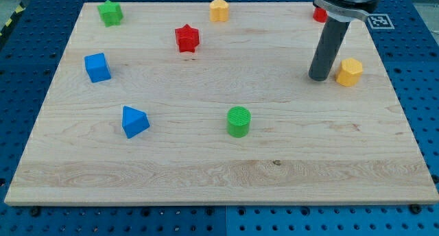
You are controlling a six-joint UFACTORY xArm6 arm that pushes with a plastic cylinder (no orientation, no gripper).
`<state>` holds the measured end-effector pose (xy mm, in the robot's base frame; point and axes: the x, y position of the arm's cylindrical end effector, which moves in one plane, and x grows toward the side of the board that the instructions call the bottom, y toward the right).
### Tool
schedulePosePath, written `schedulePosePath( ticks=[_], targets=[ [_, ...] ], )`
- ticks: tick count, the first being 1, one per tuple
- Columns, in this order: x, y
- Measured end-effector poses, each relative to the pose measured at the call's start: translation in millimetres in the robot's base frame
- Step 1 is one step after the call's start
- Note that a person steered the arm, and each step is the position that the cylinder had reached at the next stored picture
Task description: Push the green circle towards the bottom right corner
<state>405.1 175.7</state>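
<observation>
The green circle (239, 121) is a short green cylinder standing near the middle of the wooden board (206, 174), a little below centre. My tip (318, 77) rests on the board at the view's upper right, well up and to the right of the green circle. It stands just left of a yellow hexagon block (349, 71), close to it; I cannot tell if they touch.
A green star (110, 12) sits at the top left, a yellow heart (219, 9) at the top centre, a red star (186, 38) below it. A blue cube (97, 67) and a blue triangle (134, 121) lie left. A red block (319, 15) is partly hidden behind the rod.
</observation>
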Motion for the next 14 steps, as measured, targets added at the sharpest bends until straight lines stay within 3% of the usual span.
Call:
schedulePosePath(
  ticks=[3, 5, 7, 8, 11, 14],
  targets=[
    [5, 36],
    [29, -114],
    [29, -135],
    [29, -178],
    [108, -205],
    [96, -188]
  ],
)
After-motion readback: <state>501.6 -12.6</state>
